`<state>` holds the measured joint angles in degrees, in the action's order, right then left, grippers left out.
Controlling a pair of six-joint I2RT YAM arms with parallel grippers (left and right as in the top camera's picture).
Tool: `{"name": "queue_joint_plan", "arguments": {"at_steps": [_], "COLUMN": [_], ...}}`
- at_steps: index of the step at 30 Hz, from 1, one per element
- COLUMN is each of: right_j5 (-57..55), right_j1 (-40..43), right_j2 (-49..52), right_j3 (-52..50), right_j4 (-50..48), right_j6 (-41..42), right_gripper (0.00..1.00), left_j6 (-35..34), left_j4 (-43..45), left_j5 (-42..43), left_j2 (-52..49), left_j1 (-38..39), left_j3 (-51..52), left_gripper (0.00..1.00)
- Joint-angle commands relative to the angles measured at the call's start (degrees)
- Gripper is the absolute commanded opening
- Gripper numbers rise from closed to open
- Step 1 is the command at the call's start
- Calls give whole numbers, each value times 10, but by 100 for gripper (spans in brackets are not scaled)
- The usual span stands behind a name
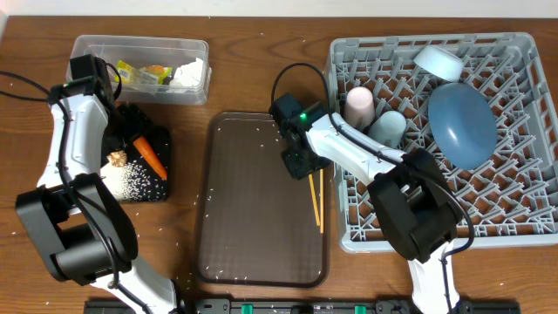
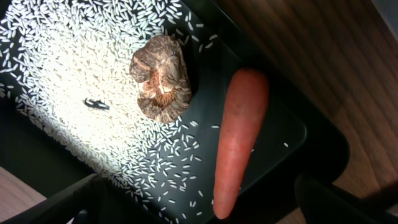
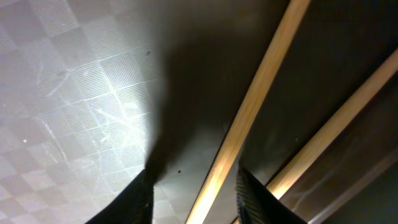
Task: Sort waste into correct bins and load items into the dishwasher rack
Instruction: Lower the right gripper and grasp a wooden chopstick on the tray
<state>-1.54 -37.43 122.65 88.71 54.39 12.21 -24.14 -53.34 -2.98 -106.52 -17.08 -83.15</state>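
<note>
two chopsticks (image 1: pixel 316 199) lie side by side just outside the rack's (image 1: pixel 384 42) left wall, on the edge of the serving tray (image 1: pixel 253 209) that sits against that wall. the right claw (image 3: pixel 194 180) is down over the end farther from the robot. its jaws are partly apart and straddle one stick. a sliver of gap shows beside the stick, so i judge it is not yet pinched. the second stick runs just outside one finger (image 3: pixel 255 199).

to do this pick well, the claw should centre the stick between the pads and close fully before any lift. it should then rise straight so the neighbouring stick is not dragged or flicked off. the hold sits near one end, so the stick will likely droop. a slow carry over the wall should stop it swinging. it is best laid down across the pegs, since a thin stick could slip through the lattice.

inside the rack, the plate (image 1: pixel 460 122), bowl (image 1: pixel 438 61) and two cups (image 1: pixel 373 115) are already loaded, clustered toward its back half. well away from the rack, past the serving tray, the left claw (image 2: pixel 211 202) hangs wide open and holds nothing. it is over the black tray (image 1: pixel 161 194), where rice (image 2: pixel 68 68), the lump (image 2: pixel 161 84) and the carrot (image 2: pixel 239 137) lie. the tub (image 1: pixel 87 52) sits just behind that tray.
</note>
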Motion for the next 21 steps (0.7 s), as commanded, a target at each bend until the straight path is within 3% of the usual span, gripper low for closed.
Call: {"name": "queue_joint_plan", "arguments": {"at_steps": [1, 7, 8, 9, 10, 21], "right_j5": [-3, -4, -4, -4, -4, -4], "right_j1": [-15, -26, -27, -27, -27, -27], "right_j2": [4, 4, 4, 4, 4, 5], "right_j3": [3, 3, 3, 3, 3, 12], "right_j4": [2, 5, 4, 5, 5, -8], "right_j6": [-23, -30, -31, -31, -31, -31], "right_gripper": [31, 18, 14, 4, 1, 1], "left_j6": [-1, -1, -1, -1, -1, -1], "left_j4": [-2, -2, -2, -2, -2, -3], "left_j5": [0, 0, 0, 0, 0, 0], "left_j2": [-7, -7, -7, -7, -7, -7], "left_j1": [1, 1, 1, 1, 1, 1], "left_j3": [2, 2, 2, 2, 2, 2], "left_gripper": [98, 98, 98, 98, 98, 98]}}
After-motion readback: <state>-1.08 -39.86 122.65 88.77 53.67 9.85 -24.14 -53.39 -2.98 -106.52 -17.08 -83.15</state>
